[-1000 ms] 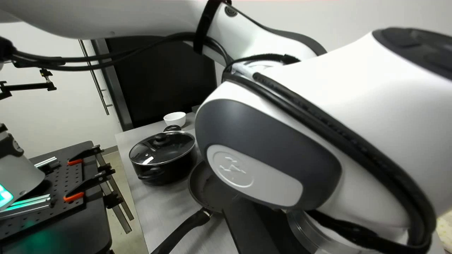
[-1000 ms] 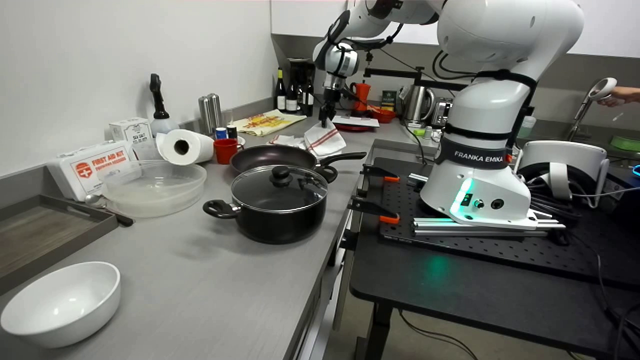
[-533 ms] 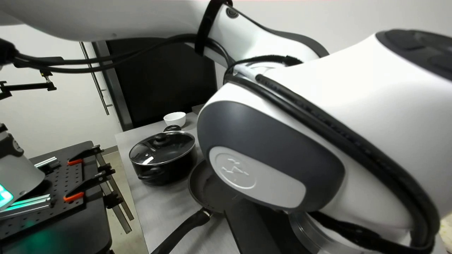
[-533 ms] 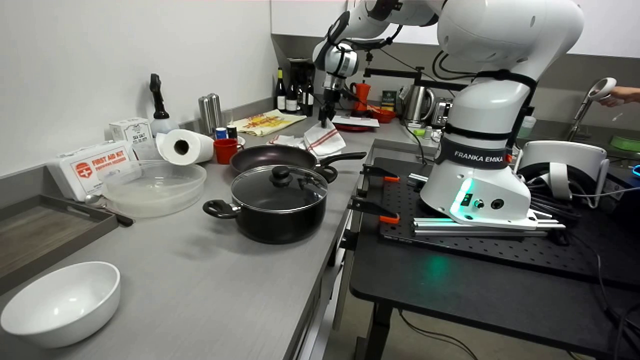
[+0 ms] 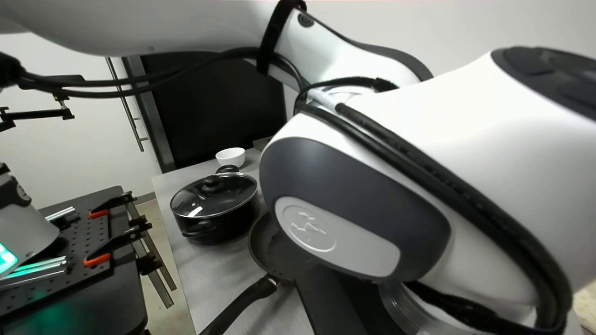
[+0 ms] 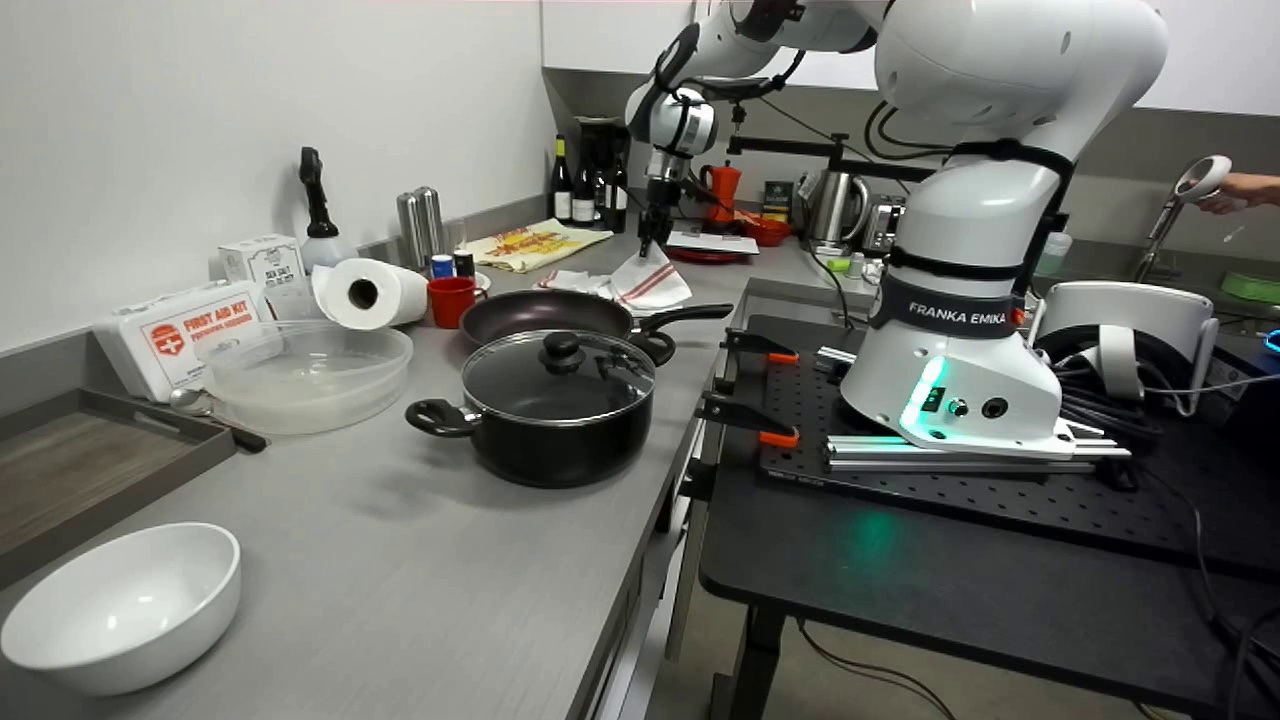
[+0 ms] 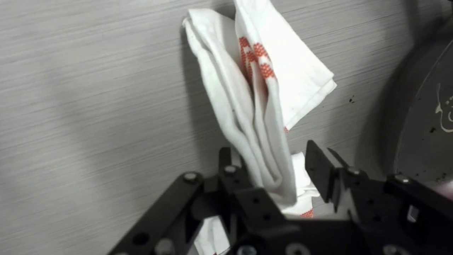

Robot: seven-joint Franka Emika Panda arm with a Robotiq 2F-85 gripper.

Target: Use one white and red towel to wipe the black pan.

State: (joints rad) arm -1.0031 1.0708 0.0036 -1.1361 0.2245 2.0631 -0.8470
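Note:
In the wrist view my gripper [image 7: 269, 154] stands open around a raised fold of the white and red towel [image 7: 230, 95]. The fold lies against or close to the left finger, while a gap separates it from the right finger [image 7: 320, 170]. In an exterior view this towel [image 6: 655, 285] is peaked beneath the gripper [image 6: 650, 245], its lower part on the counter; a similar striped towel [image 6: 572, 281] lies beside it. The black pan [image 6: 545, 314] sits just in front, its rim also at the wrist view's right edge. The arm hides the gripper and towels in an exterior view where the pan [image 5: 274, 251] partly shows.
A lidded black pot [image 6: 560, 440] stands beside the pan. Close to the pan's left side are a red mug [image 6: 453, 302] and a paper roll [image 6: 375, 293]. A printed cloth [image 6: 535, 245] and a red plate [image 6: 708, 256] lie behind the towels.
My gripper's fingers have parted, and the towel's raised top has narrowed and shifted shape under them. The arm has sunk very slightly; pan and pot are unmoved.

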